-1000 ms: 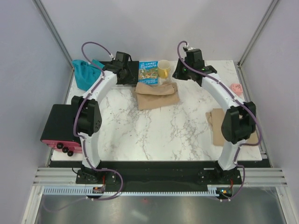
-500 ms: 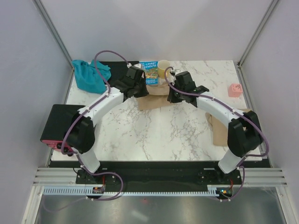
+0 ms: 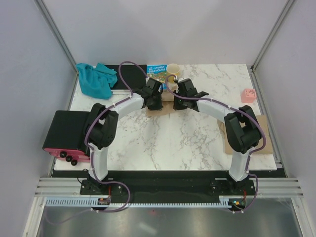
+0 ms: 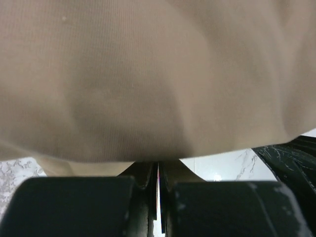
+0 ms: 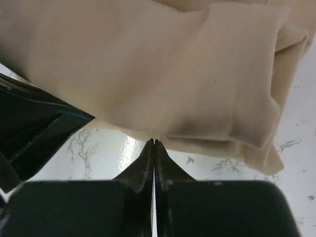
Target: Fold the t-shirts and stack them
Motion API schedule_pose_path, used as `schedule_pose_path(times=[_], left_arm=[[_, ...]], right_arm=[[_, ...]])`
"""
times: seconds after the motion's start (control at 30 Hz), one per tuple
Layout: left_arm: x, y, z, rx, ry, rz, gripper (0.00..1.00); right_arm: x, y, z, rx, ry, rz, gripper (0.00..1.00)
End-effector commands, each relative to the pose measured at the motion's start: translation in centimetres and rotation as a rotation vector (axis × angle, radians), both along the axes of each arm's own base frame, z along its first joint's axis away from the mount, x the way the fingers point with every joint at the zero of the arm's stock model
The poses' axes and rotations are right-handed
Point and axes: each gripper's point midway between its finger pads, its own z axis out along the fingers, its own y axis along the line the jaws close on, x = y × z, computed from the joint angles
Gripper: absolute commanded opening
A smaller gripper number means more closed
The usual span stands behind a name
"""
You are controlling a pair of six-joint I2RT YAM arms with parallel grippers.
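Observation:
A folded tan t-shirt (image 3: 160, 111) lies at the back middle of the marble table, mostly covered by both grippers. My left gripper (image 3: 155, 102) is shut on its left part. In the left wrist view the cloth (image 4: 158, 74) fills the frame and drapes over the closed fingertips (image 4: 158, 165). My right gripper (image 3: 178, 103) is shut over the right part, its tips (image 5: 154, 141) empty at the bottom edge of the bundled shirt (image 5: 163, 74). A second tan t-shirt (image 3: 264, 129) lies flat at the right edge, partly behind the right arm. A teal-blue garment (image 3: 95, 80) is heaped at the back left.
A yellow mug (image 3: 173, 70) and a picture book (image 3: 157, 71) stand just behind the grippers, with a black board (image 3: 129, 74) to their left. A pink object (image 3: 248, 95) sits at the back right. A black box (image 3: 66, 131) overhangs the table's left edge.
Both arms swung down from the back of the table onto the tan shirt and shut. They have since drawn closer together and nearer, bunching the shirt.

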Motion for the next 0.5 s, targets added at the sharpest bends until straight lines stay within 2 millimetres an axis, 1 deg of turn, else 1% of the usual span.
schedule_pose_path(times=[0.0,0.07,0.1,0.13,0.17,0.2,0.23,0.27,0.3,0.37,0.4,0.43,0.47], left_arm=[[1.6,-1.3,0.4,-0.004,-0.069,-0.045,0.02],[1.6,-1.2,-0.4,0.008,-0.056,-0.046,0.02],[1.6,-1.1,-0.7,0.014,-0.053,-0.047,0.02],[1.6,-1.0,-1.1,0.022,-0.047,-0.048,0.02],[1.5,-1.0,-1.8,0.030,-0.037,-0.053,0.02],[1.4,-1.0,-1.9,0.035,-0.035,-0.060,0.02],[1.1,-0.8,-2.5,0.040,-0.020,-0.061,0.02],[0.9,-0.7,-2.8,0.045,-0.012,-0.063,0.02],[0.8,-0.6,-3.0,0.049,-0.006,-0.063,0.02],[0.0,-0.1,-3.7,0.063,0.018,-0.062,0.02],[-0.3,-0.1,-3.9,0.066,0.025,-0.065,0.02],[-0.8,0.3,-4.4,0.076,0.040,-0.064,0.02],[-1.0,0.4,-4.6,0.081,0.048,-0.064,0.02]], right_arm=[[3.1,1.4,2.7,0.041,-0.123,-0.005,0.00],[3.8,1.6,2.7,0.037,-0.132,-0.012,0.00],[4.0,1.7,2.0,0.025,-0.125,-0.012,0.00],[4.4,1.6,1.8,0.020,-0.126,-0.013,0.00],[5.0,1.5,2.1,0.010,-0.143,-0.031,0.00],[5.3,1.3,1.5,-0.006,-0.143,-0.041,0.00],[5.8,1.3,1.6,-0.010,-0.155,-0.049,0.00],[6.3,1.3,2.0,-0.008,-0.172,-0.056,0.00],[6.7,1.1,1.6,-0.026,-0.176,-0.070,0.00],[7.8,1.3,2.2,-0.028,-0.208,-0.078,0.00],[8.3,1.2,1.3,-0.047,-0.204,-0.088,0.00],[8.7,1.1,1.1,-0.061,-0.210,-0.101,0.00],[9.5,1.2,1.6,-0.063,-0.229,-0.108,0.00]])
